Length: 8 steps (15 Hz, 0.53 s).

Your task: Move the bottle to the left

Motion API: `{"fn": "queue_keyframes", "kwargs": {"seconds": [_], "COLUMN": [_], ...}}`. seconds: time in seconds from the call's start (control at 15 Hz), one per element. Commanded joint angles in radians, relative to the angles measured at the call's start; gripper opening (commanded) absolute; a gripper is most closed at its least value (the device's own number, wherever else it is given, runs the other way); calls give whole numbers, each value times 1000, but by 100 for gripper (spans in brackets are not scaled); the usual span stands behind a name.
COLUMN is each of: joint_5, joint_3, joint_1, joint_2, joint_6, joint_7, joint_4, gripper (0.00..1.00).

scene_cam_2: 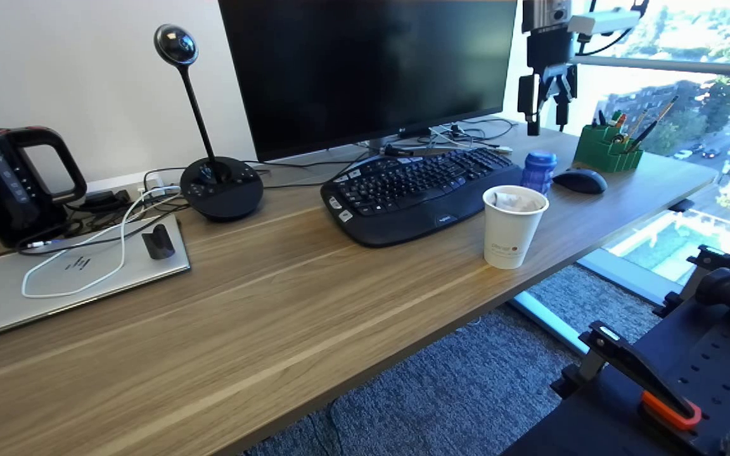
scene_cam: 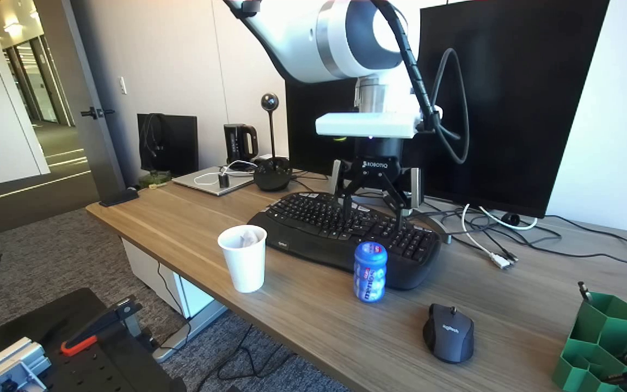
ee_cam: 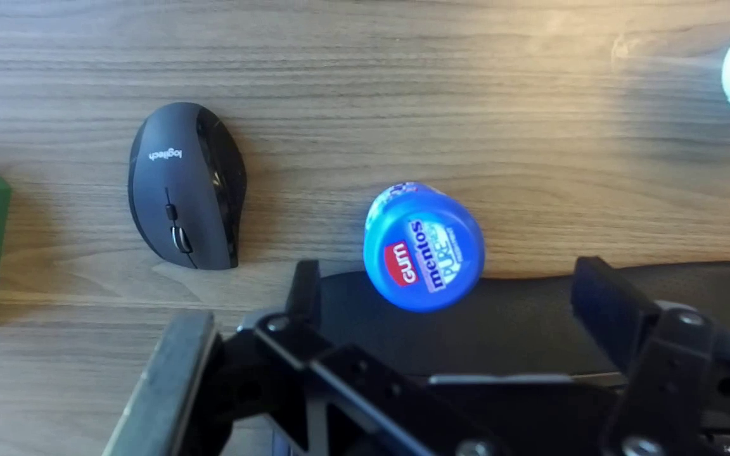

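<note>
While a bright window (scene_cam_2: 720, 114) is shining beyond the gripper (scene_cam: 373, 216) in an exterior view, speckled grey carpet (scene_cam_2: 441, 380) is lying well below it, under a desk (scene_cam_2: 263, 329) with streaky wood grain. A flat dark screen (scene_cam: 509, 109) is rising behind the gripper, and a curved black keyboard (scene_cam: 324, 243) is lying beneath. The gripper itself is hanging wide, its two black fingers (ee_cam: 599, 297) well apart. Lower and to opposite sides of it, a green pen holder (scene_cam_2: 602, 152) of hexagonal cells and a tapering white paper cup (scene_cam: 244, 267) are standing. Below the gripper, just beside the keyboard's front edge, the bottle (scene_cam: 370, 280) is standing upright: a small, glossy blue cylinder, softly ribbed, with "mentos" running up its side. In the wrist view its round lid (ee_cam: 424, 253) is showing between the fingers, bearing purple lettering and a little red "GUM" patch.
</note>
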Motion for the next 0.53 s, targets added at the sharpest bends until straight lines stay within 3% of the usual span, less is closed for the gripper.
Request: {"fn": "queue_keyframes", "kwargs": {"seconds": [0.0, 0.47], "joint_5": [12, 13], "joint_3": [4, 3], "joint_1": [-13, -22], "joint_2": [23, 19], "joint_6": [-57, -63], "joint_7": [-21, -21], "joint_4": [54, 52], "gripper": [100, 100]}}
